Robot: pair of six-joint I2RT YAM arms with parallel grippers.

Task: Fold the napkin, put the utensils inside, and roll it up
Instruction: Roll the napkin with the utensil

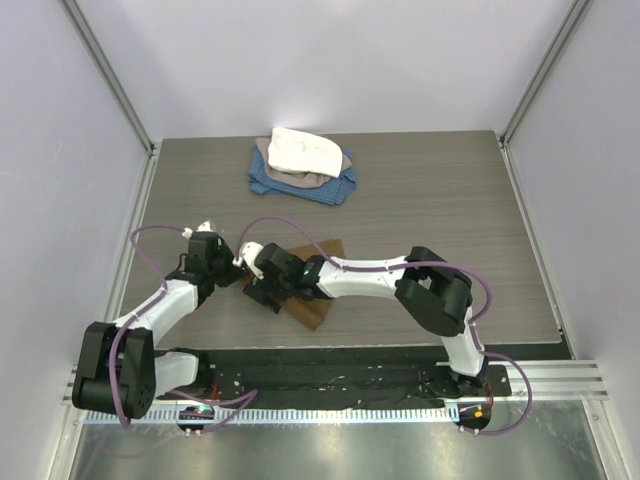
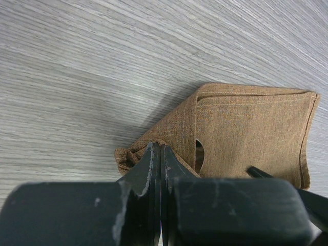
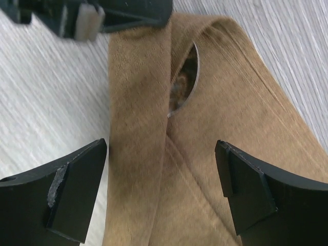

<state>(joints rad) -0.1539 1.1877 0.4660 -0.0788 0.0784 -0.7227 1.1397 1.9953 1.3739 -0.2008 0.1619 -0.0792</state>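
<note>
The right gripper (image 3: pixel 161 174) stands wide open, its two dark fingers (image 3: pixel 77 189) set either side of the napkin (image 3: pixel 236 92) without touching it. Between them runs a folded band of the tan cloth, laid lengthwise over the rest. Just past that band a slit in the fold shows the shiny bowl of the spoon (image 3: pixel 185 77), tucked under the fabric (only this silver sliver shows; the handle is hidden).

The left gripper (image 2: pixel 160 154) is closed, its fingers pressed flat together with no gap. Its tips sit right at a bunched corner of the napkin (image 2: pixel 246 128); whether any cloth is nipped between them cannot be told. From this wrist view the napkin lies folded on the grey wood-grain table (image 2: pixel 102 61), stitched hem along the far edge, and the spoon (image 2: pixel 200 154) peeks from the same slit. One finger of the right gripper shows at the lower right.

From above, the left gripper (image 1: pixel 238 272) and right gripper (image 1: pixel 268 290) meet at the left end of the napkin (image 1: pixel 318 300), which lies near the middle of the table (image 1: pixel 430 200). Well apart, at the far edge, a white cloth (image 1: pixel 305 150) is piled on a blue cloth (image 1: pixel 330 188).
</note>
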